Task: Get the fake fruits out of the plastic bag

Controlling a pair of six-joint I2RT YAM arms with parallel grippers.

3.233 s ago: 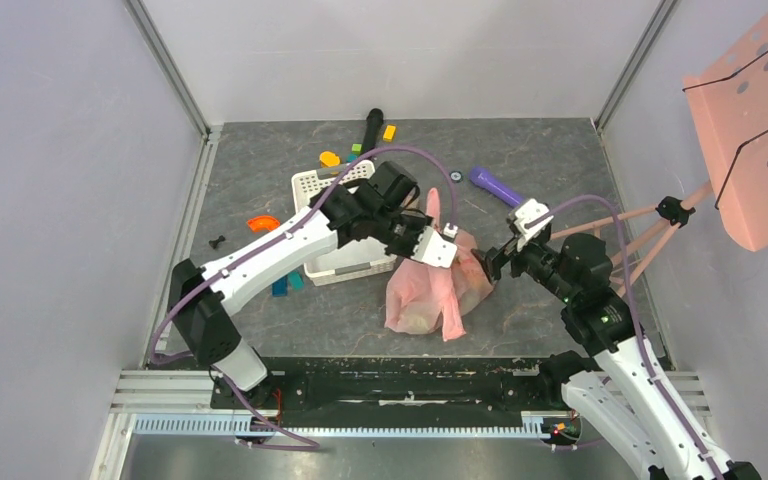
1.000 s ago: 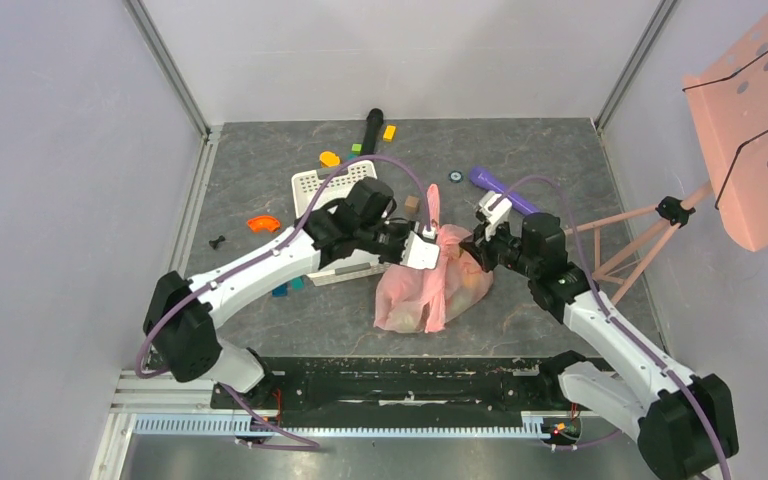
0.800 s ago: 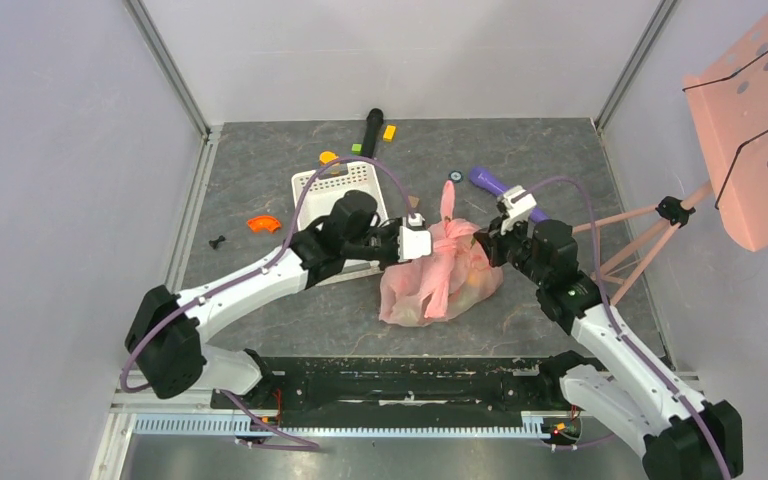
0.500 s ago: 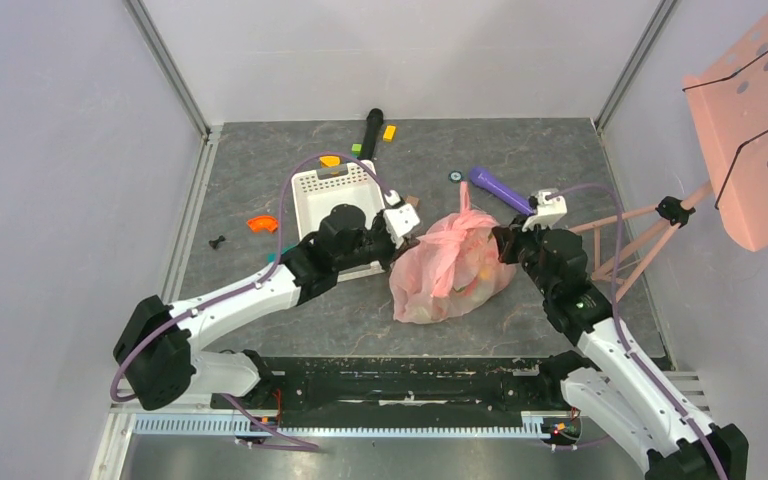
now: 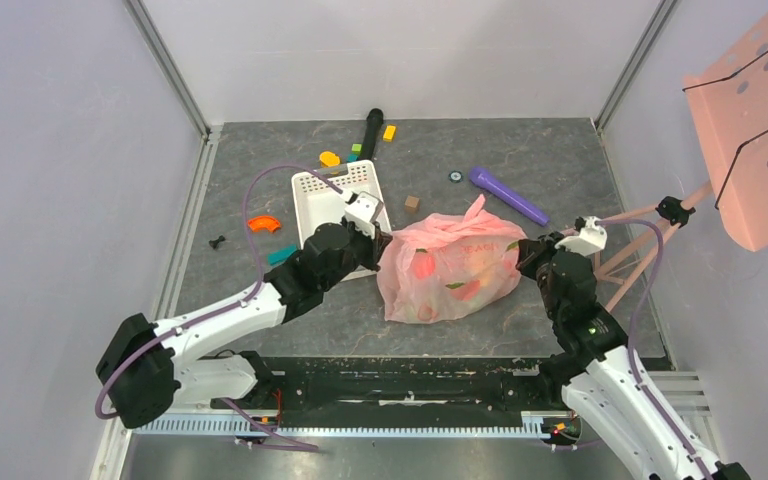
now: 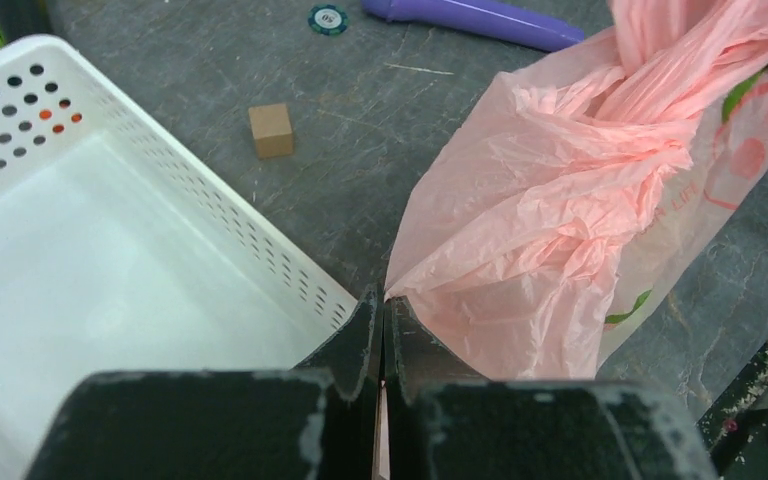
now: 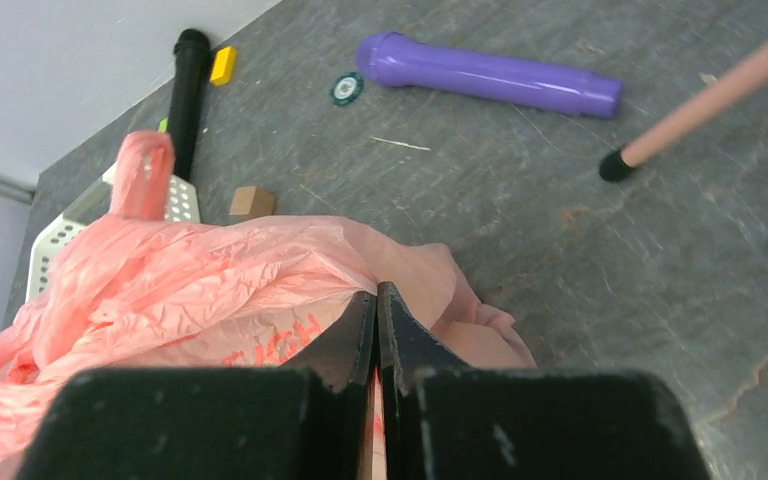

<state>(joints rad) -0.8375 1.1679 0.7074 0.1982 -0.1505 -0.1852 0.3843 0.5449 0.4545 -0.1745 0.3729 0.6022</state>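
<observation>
The grey tabletop (image 5: 560, 150) holds the pink bag (image 5: 450, 262) in the middle, and the bag has changed a lot. A moment ago it was full and round, bunched up only at the top, with one handle poking up. Now the two arms have moved apart and pulled it wide and flat, so it is stretched between them. The white basket (image 5: 322, 192) sits just left of the bag, almost touching it. The left gripper (image 6: 381, 300) is squeezed tight on the bag's left edge, and a bit of pink plastic is caught between its fingers. The right gripper (image 7: 376, 292) is squeezed tight on the bag's right edge in the same way. The fruits (image 5: 422, 266) are still inside the bag. You can see faint yellowish shapes through the thin plastic now that it is pulled flat. No fruit lies outside the bag yet. Behind the bag, on its right, lies a purple stick (image 5: 508, 195), and a little brown block (image 5: 412, 203) sits just behind its left side. I think the pull is meant to spread the bag and find its mouth, so the real job of taking fruit out has hardly begun.
</observation>
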